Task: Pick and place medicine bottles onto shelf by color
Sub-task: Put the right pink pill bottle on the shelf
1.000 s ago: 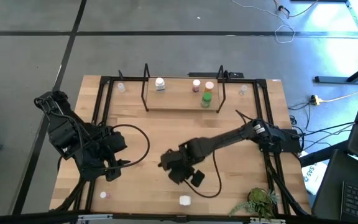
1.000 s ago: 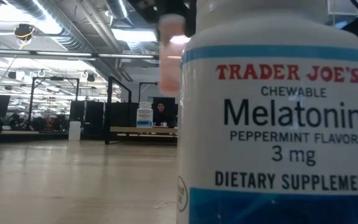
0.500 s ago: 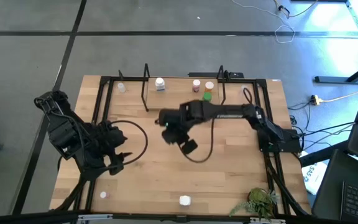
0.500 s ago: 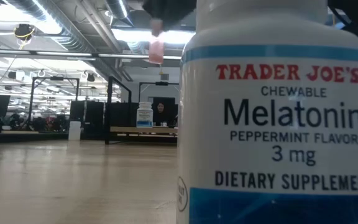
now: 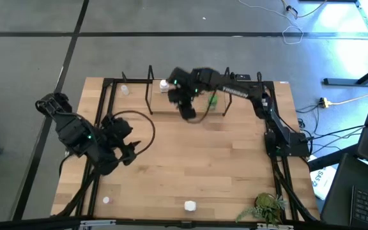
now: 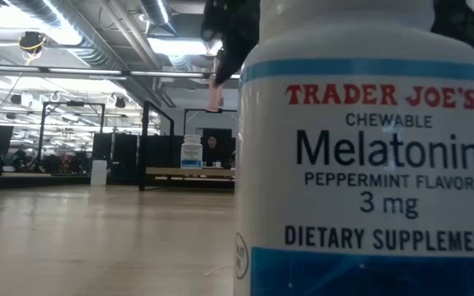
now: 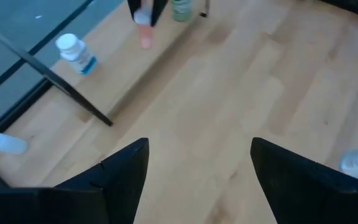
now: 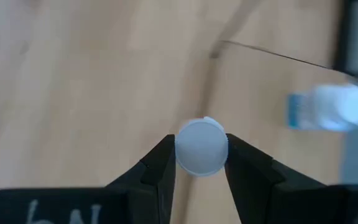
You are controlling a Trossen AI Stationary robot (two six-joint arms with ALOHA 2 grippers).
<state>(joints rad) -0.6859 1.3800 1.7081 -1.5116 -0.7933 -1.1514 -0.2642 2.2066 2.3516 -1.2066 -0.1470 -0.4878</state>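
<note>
The right gripper [image 8: 199,163] holds a pink bottle [image 6: 214,89] by its white cap, fingers [image 8: 160,163] closed on either side; the bottle hangs upright, long axis vertical, above the shelf [image 5: 171,102], near its left half; a white bottle [image 5: 164,85] stands just beside it, a green bottle [image 5: 213,99] further right. The left gripper [image 7: 197,163] moves wide open, empty, over the table's left. The right wrist view shows only the cap; the low view shows the pink body below it.
</note>
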